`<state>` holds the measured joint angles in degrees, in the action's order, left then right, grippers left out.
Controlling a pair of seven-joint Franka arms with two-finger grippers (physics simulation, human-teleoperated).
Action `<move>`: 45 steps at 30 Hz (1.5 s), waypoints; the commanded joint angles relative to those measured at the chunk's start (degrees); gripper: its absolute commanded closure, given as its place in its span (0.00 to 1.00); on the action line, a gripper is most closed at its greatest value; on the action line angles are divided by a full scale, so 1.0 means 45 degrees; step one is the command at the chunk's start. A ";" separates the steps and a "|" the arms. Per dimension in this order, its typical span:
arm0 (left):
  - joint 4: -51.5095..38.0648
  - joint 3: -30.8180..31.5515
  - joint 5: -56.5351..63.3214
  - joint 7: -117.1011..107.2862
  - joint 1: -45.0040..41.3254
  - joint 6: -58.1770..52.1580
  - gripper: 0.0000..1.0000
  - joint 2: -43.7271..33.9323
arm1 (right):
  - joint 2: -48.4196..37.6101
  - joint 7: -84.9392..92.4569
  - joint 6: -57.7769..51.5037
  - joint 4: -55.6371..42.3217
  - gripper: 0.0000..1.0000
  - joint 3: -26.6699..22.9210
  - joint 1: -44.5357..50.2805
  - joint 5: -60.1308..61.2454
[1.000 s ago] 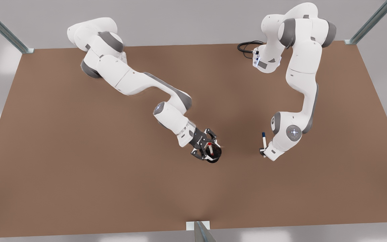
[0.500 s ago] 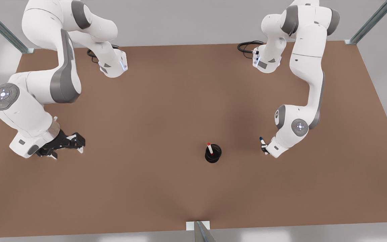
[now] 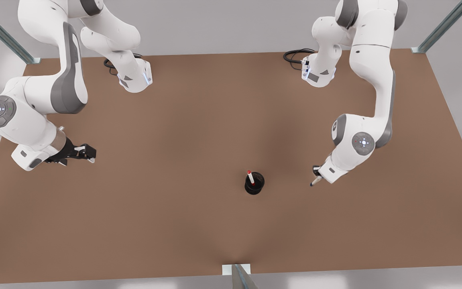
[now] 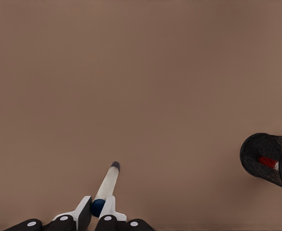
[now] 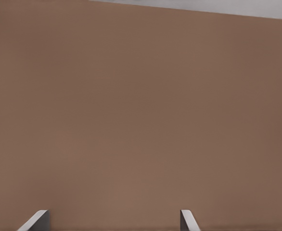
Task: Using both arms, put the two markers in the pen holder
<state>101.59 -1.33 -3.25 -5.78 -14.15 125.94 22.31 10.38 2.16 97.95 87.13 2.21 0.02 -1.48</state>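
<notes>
Brown table (image 3: 198, 120) lies bare between the pen holder (image 3: 254, 183), red-capped marker (image 3: 250, 177) inside, and the left gripper (image 3: 316, 176) clamping the blue-capped marker (image 4: 106, 187); the right gripper (image 3: 82, 153) waits spread apart.

One marker (image 3: 250, 177) stands in pen holder (image 3: 254, 183), mid-table (image 3: 198, 128); other marker (image 3: 315, 182) well apart toward front view's right.

Flat matte brown rectangular tabletop (image 3: 198, 120), plain, w/ soft shadows. Pale grey-white floor/surround (image 3: 222, 28) beyond edges, faint bright patches. Grey metal frame struts (image 3: 2, 34) at far corners, another strut (image 3: 241, 277) at near edge centre. Light even, diffuse.
</notes>
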 commanded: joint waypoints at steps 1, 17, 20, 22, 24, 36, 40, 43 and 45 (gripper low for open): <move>-0.0290 0.0004 -0.0019 -0.1138 -0.0195 -0.1287 0.69 -0.0075 | -0.0002 -0.0987 -0.0009 -0.0007 0.00 -0.0004 -0.0024 0.0017; -0.3357 0.0043 -0.0156 -0.5376 -0.2051 -0.3475 0.70 0.0003 | 0.0115 -0.0870 0.0069 -0.0027 0.00 0.0074 -0.0337 0.0408; -0.4216 0.0238 -0.0117 -0.6431 -0.2285 -0.3456 0.70 0.0667 | 0.0115 -0.0889 0.0030 -0.0008 0.00 0.0074 -0.0318 0.0408; -0.4665 0.0257 -0.0136 -0.6782 -0.2481 -0.3358 0.71 0.1175 | 0.0115 -0.0870 0.0030 -0.0027 0.00 0.0074 -0.0337 0.0408; -0.5055 0.0257 -0.0390 -0.7173 -0.2617 -0.3319 0.71 0.1389 | 0.0135 -0.0830 0.0030 -0.0027 0.00 0.0055 -0.0356 0.0427; -0.5701 0.0785 -0.0390 -0.9634 -0.3555 -0.1815 0.71 0.2542 | 0.0154 -0.0147 0.0030 -0.0007 0.00 0.0015 -0.0532 0.0427; -0.5681 0.0765 -0.0371 -0.9791 -0.3594 -0.1815 0.71 0.2738 | 0.0291 -0.0206 0.0011 -0.0007 0.00 0.0055 -0.0532 0.0408; -0.5662 0.0765 -0.0371 -0.9869 -0.3769 -0.1835 0.70 0.2933 | 0.0291 -0.0147 0.0011 -0.0222 0.00 0.0055 -0.0532 0.0427; -0.5662 0.0765 -0.0371 -0.9947 -0.3809 -0.1835 0.70 0.2933 | 0.0291 -0.0128 0.0011 -0.0222 0.00 0.0055 -0.0532 0.0427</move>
<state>76.16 2.11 -4.82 -40.34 -31.23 117.18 35.58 11.74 0.03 98.05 86.24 2.41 -2.38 0.38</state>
